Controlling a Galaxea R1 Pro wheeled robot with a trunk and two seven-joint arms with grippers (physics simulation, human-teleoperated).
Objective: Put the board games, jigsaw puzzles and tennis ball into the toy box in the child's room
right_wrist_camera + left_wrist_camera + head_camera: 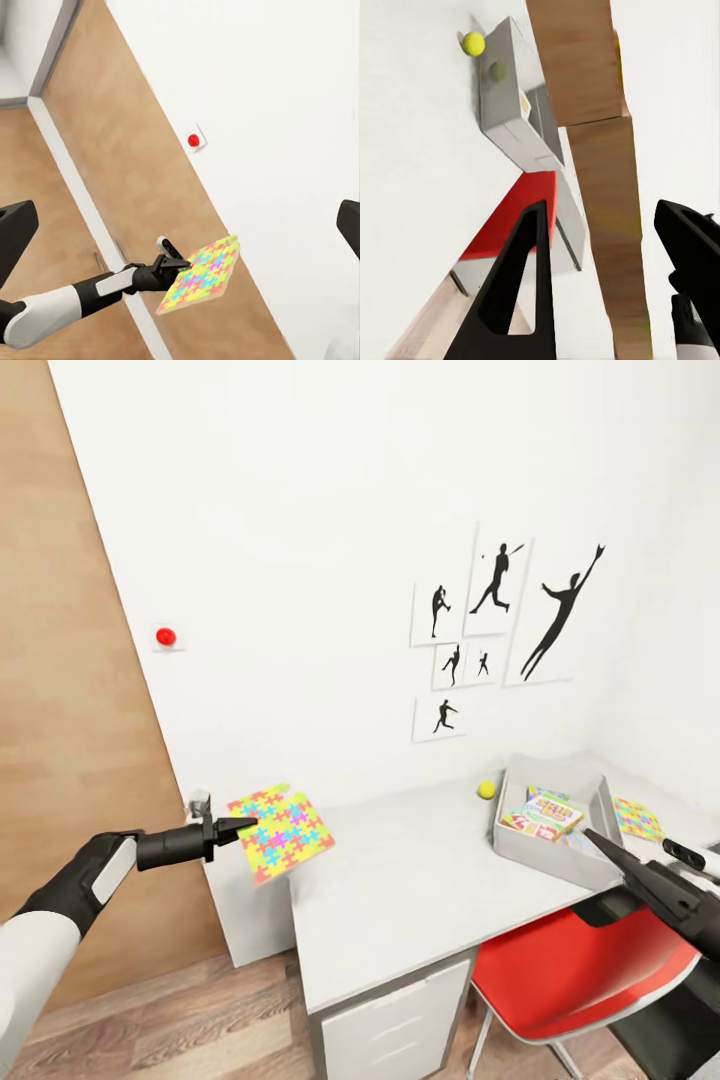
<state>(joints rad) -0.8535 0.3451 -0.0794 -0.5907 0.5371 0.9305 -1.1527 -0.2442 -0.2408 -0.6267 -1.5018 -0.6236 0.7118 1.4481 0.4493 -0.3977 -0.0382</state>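
Off the table's (420,880) left end, left gripper (238,827) pinches a jigsaw puzzle (281,831) by its edge, held flat in the air probably for carrying to the toy box (548,854), right gripper (640,860) open off to the right.

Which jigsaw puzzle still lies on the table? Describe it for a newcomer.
Start at the long grey table under the silhouette pictures. Right of the toy box, at the far end, lies a jigsaw puzzle, flat, unlike the one the left gripper holds.
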